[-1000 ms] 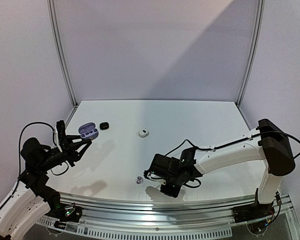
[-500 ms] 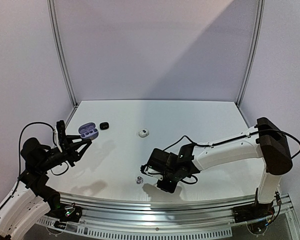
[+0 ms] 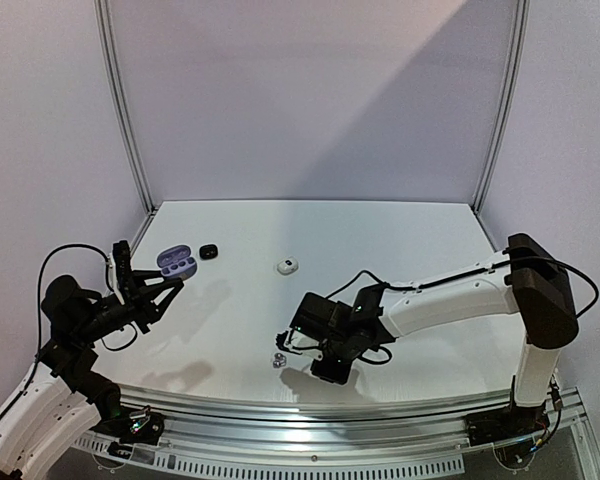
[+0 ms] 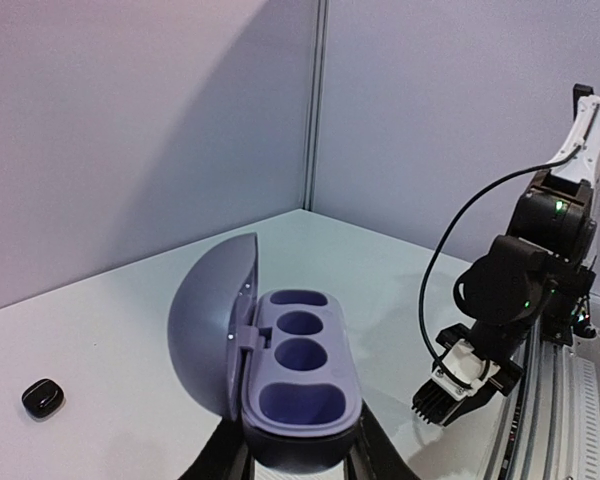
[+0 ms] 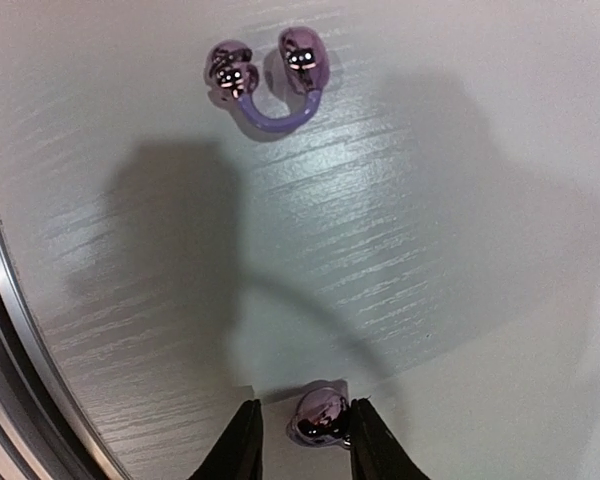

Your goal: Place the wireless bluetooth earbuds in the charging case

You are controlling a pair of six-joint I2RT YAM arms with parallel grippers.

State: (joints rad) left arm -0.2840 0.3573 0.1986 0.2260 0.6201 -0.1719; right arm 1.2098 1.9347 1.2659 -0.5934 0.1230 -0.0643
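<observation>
Fingers of the left gripper (image 4: 298, 460) are clamped on the open lilac charging case (image 4: 300, 375), held up over the left side of the table (image 3: 380, 240), and to its right we see a small black thing (image 3: 208, 251) and then a small white thing (image 3: 287, 266). Low at the front middle, the right gripper (image 5: 305, 428) has a shiny purple bud (image 5: 320, 412) between its fingertips; we cannot tell whether they pinch it or only flank it. A looped purple earbud (image 5: 265, 85) lies on the table nearby, clear of the fingers.
</observation>
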